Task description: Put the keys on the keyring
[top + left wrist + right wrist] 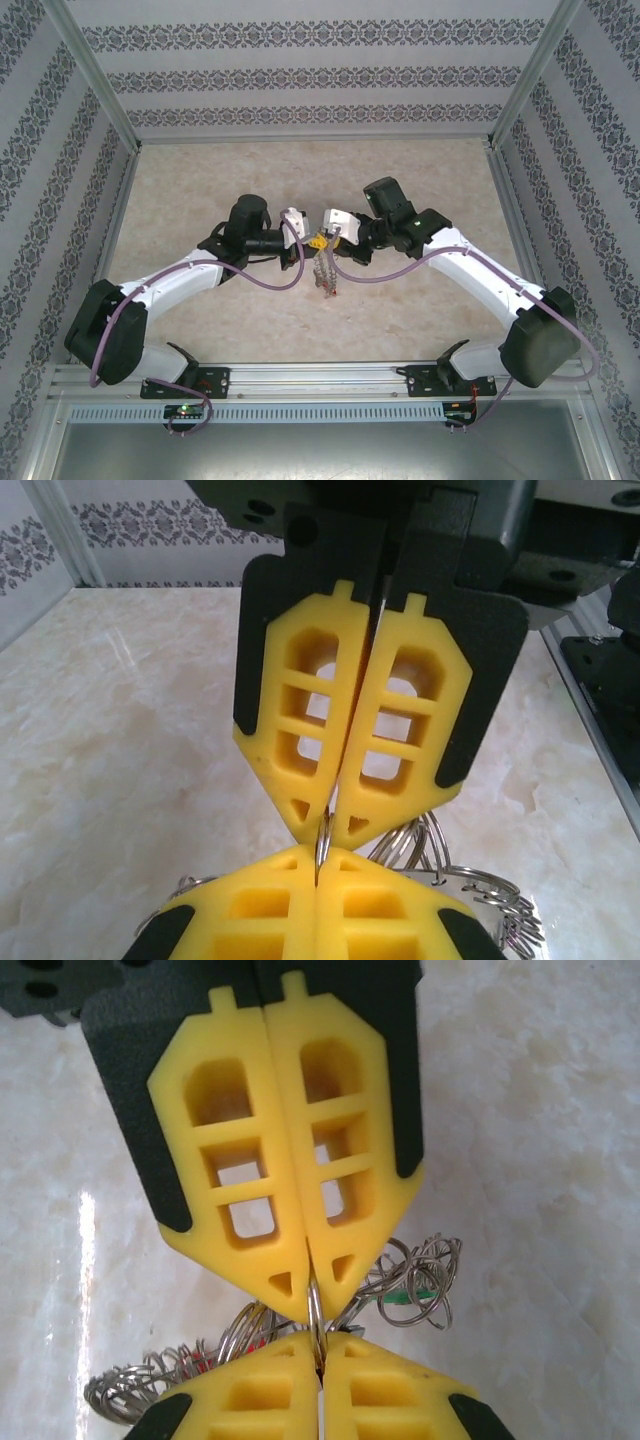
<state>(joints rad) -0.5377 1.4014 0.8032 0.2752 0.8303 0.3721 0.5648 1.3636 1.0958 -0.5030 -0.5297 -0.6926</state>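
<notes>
My left gripper (311, 238) and right gripper (326, 240) meet tip to tip over the middle of the table. Both are shut on the same small wire loop (322, 842) of the keyring (327, 274), which hangs beneath them. In the left wrist view my left gripper (318, 862) is at the bottom and the right gripper (332, 825) faces it from above. In the right wrist view the right gripper (320, 1346) meets the left gripper (310, 1305). The keyring's loops (425, 1270) bunch on both sides. A bit of red (197, 1360), probably a key head, peeks through them; the keys are otherwise hidden.
The marble-patterned table top (200, 180) lies below, walled by patterned panels and metal posts (95, 75). A small green piece (405, 1296) sits among the loops. Purple cables (270, 285) trail from both arms.
</notes>
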